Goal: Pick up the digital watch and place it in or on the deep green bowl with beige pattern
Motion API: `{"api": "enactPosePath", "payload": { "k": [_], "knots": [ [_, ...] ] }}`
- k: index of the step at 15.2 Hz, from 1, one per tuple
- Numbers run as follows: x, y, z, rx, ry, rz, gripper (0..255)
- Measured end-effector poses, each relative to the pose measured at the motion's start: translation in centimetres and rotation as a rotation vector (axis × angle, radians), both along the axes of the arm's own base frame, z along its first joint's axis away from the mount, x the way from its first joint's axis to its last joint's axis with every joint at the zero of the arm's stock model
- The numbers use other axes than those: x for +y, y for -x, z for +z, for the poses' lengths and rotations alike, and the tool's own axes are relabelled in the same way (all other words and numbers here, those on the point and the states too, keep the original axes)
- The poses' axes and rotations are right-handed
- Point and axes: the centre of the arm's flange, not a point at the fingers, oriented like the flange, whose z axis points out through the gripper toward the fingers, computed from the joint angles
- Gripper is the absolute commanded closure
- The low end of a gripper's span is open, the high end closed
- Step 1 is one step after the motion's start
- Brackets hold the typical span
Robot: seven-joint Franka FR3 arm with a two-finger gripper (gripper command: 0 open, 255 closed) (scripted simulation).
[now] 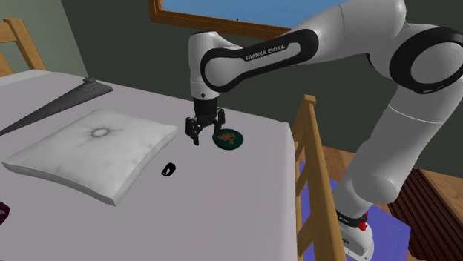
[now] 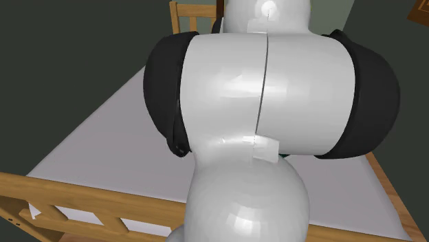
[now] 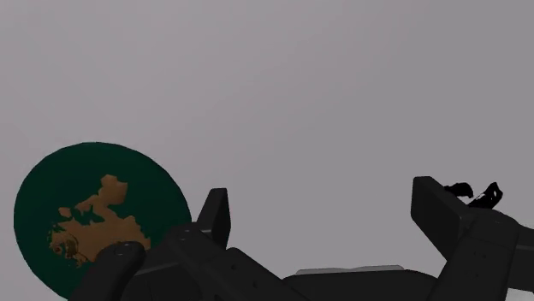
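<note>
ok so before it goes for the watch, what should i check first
1. pincer open: ok, fingers apart, nothing between them.
2. pincer above the digital watch: not ok, it is beside the bowl; the watch lies apart, nearer the pillow.
3. watch free of clutter: ok, alone on the bed sheet.
4. bowl upright and empty: ok.
5. fingers lined up across the watch: cannot tell.

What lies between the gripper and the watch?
Nothing. In the shoulder view, the surface between the open gripper and the watch is bare.
</note>
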Motion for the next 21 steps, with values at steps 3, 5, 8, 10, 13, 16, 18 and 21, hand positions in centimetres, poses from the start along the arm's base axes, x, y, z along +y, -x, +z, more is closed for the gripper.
{"api": "enactPosePath", "payload": {
  "k": [3,5,8,10,13,16,18,21],
  "knots": [
    [3.0,-1.5,-1.5,0.018,-0.001,0.006,0],
    [5.1,-2.7,-2.9,0.029,-0.001,0.010,0],
    [8.4,-4.6,-4.9,0.048,-0.002,0.015,0],
    [10.5,-5.9,-6.1,0.059,-0.003,0.018,0],
    [12.8,-7.0,-7.8,0.073,-0.003,0.021,0],
    [13.3,-6.9,-9.4,0.074,-0.003,0.021,0],
    [13.3,-6.7,-10.5,0.075,-0.003,0.021,0],
    [13.4,-6.5,-11.6,0.075,-0.003,0.021,0]
  ]
}}
